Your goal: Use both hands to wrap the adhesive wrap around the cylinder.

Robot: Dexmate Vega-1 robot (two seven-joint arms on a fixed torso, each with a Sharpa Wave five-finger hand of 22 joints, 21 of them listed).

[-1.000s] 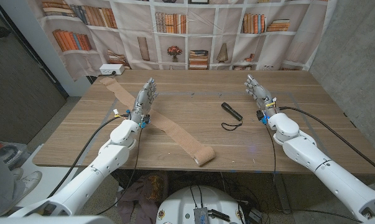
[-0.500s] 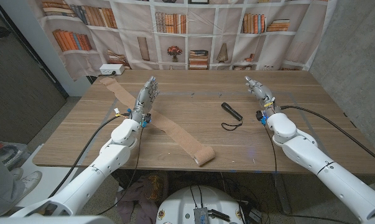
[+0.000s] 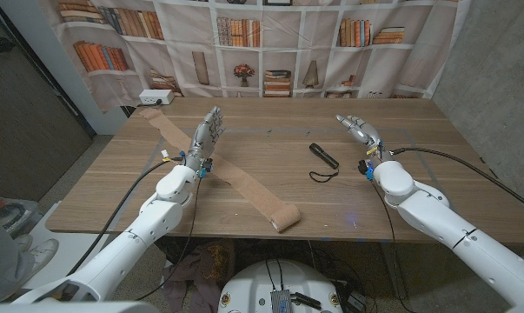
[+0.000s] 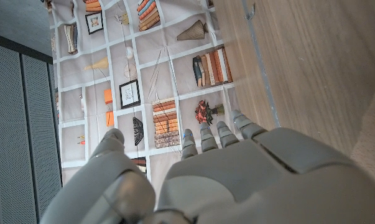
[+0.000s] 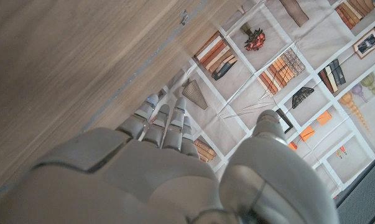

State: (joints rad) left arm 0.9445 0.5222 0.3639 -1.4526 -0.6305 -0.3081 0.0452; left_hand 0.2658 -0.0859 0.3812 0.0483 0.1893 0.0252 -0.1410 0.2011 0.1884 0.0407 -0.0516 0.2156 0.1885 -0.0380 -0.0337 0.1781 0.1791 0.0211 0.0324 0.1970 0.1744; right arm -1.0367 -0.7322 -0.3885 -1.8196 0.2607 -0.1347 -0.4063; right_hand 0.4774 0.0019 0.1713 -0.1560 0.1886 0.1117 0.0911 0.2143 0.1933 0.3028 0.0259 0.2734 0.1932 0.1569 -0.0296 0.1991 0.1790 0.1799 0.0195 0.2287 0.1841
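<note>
At the far left corner of the wooden desk (image 3: 270,187) a small white box (image 3: 153,98) sits near the bookshelf-print curtain (image 3: 270,43). From there a long tan strip of adhesive wrap (image 3: 211,169), matte and cloth-like, runs flat and diagonally across the grain toward the near edge, where it ends in a short rolled-up stub. The left hand (image 3: 204,139) is raised beside the strip about a third of the way along it, fingers extended and slightly apart, holding nothing; its grey plastic palm (image 4: 237,174) faces the wrist camera. Right of centre lies the cylinder (image 3: 323,156), a slim black rod with a thin looped cord at its near end, well apart from the wrap. Farther right, the right hand (image 3: 359,129) is near the cylinder, fingers outstretched and empty, with smooth grey shells (image 5: 156,168).
</note>
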